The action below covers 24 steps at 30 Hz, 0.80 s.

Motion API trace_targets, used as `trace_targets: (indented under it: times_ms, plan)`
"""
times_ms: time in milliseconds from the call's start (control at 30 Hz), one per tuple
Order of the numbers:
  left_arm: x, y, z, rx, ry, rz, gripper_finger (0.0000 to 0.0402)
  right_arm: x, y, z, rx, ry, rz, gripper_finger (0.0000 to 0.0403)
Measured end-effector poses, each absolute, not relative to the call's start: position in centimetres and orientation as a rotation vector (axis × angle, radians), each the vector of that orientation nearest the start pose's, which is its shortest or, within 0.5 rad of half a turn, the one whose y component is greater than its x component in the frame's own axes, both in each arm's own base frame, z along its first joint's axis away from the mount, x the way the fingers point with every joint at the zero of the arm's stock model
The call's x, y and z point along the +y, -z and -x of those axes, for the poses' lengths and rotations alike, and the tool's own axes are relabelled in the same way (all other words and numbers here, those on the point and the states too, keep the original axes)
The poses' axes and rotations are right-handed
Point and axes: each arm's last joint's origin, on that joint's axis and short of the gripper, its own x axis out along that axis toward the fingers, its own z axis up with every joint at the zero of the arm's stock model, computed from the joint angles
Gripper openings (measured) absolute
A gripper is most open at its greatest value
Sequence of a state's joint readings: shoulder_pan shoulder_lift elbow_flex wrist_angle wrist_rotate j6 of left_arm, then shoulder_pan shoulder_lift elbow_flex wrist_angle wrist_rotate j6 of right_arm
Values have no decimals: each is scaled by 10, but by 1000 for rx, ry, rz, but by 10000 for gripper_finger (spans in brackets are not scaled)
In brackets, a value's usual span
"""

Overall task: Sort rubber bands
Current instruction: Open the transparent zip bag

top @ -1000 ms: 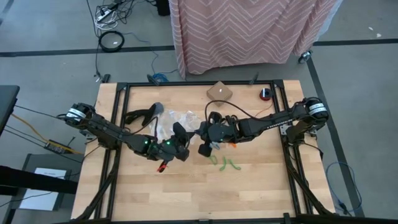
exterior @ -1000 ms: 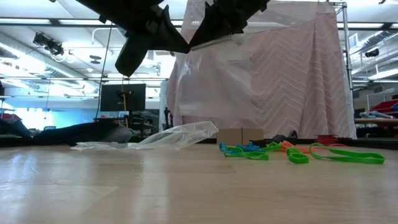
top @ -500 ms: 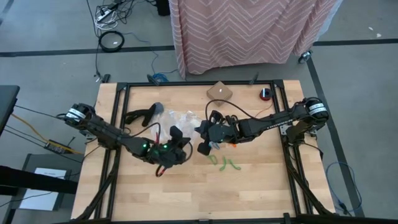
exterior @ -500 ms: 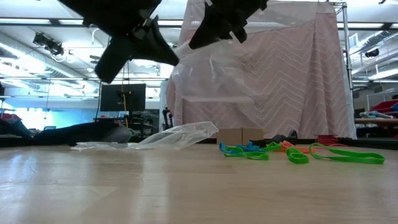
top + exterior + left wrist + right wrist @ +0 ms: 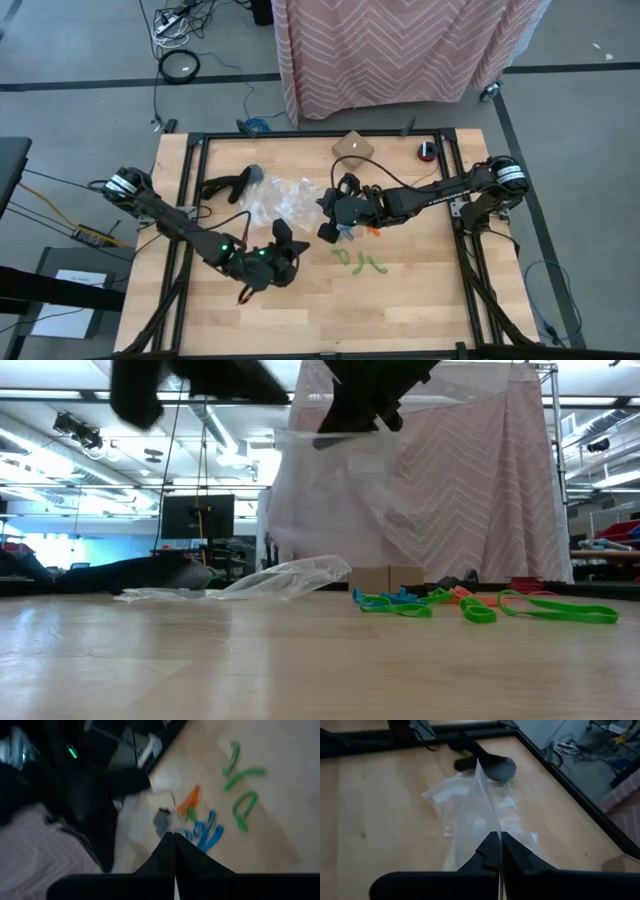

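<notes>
A: Surroundings first. What lies on the table (image 5: 420, 300)?

B: A heap of clear zip bags (image 5: 278, 196) at centre-far. Left of it, a dark curved tool (image 5: 228, 184) with a grey end. Along the far edge, a small cardboard box (image 5: 353, 147) and a red-and-black roll (image 5: 428, 151). Beyond the table hangs a pink zigzag cloth (image 5: 400, 45); cables lie on the floor.

A: Rubber bands?

B: Green bands (image 5: 361, 262) lie loose right of centre, toward the near side. Blue and orange bands (image 5: 352, 231) sit just beyond them, partly under the right pincer. None inside a bag, as far as I can see.

A: Right pincer?

B: Right pincer (image 5: 499, 851) is raised above table centre, fingers pressed together on the edge of one clear bag (image 5: 475, 815), which hangs down from it. In the low view that hanging bag (image 5: 330, 500) veils the cloth behind.

A: Left pincer?

B: Left pincer (image 5: 174, 851) is near-left of centre, raised, fingers pressed together. Nothing seen between them.

A: Obstructions?

B: The right arm crosses over the blue and orange bands from above. The hanging bag is not between them and the left pincer.

A: Hard to make out?

B: Left wrist view is smeared; band count uncertain. Low view crops both arms at the top. A small orange speck by the left pincer in the high view can't be identified.
</notes>
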State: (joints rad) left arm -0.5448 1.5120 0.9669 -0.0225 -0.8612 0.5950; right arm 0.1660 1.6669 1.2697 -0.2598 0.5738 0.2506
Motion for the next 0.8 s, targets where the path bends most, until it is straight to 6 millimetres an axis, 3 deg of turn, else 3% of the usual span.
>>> trace_targets:
  times_ms: [200, 333, 467, 600, 800]
  plan:
    - [-151, -255, -284, 511, -182, -969, 1, 47, -271, -365, 563, 455, 7, 0]
    - [-141, -257, -286, 575, -323, -1124, 11, 51, -271, -364, 563, 442, 13, 0]
    - [-131, -256, -291, 611, -290, -1196, 26, 56, -271, -364, 564, 419, 11, 0]
    - [-125, -253, -294, 630, -228, -1213, 50, 60, -271, -363, 564, 409, 14, 0]
    - [-114, -253, -298, 660, -274, -1206, 102, 66, -271, -362, 568, 379, 21, 0]
